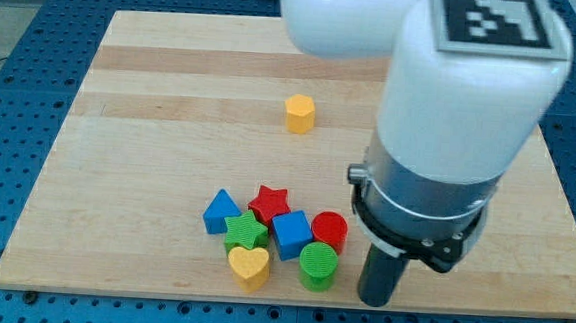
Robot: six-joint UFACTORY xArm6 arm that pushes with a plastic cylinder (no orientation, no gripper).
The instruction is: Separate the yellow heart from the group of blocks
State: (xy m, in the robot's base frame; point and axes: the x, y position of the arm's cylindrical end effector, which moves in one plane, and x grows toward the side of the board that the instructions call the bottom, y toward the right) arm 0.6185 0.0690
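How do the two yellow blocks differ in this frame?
The yellow heart sits in the cluster at the view's bottom, touching the green star; the yellow hexagon stands alone toward the view's top. My tip is nearer the heart, on its right, beyond the green cylinder. Both share the colour.

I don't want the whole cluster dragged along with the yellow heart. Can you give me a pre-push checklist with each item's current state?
1. Yellow heart visible, at the group's bottom edge: ok.
2. My tip clear of all blocks, to the view's right of the green cylinder: ok.
3. Tip beside the heart: not ok, green cylinder lies between.
4. Heart free of neighbours: not ok, green star touches it.
5. Board edge margin below heart: not ok, little room.
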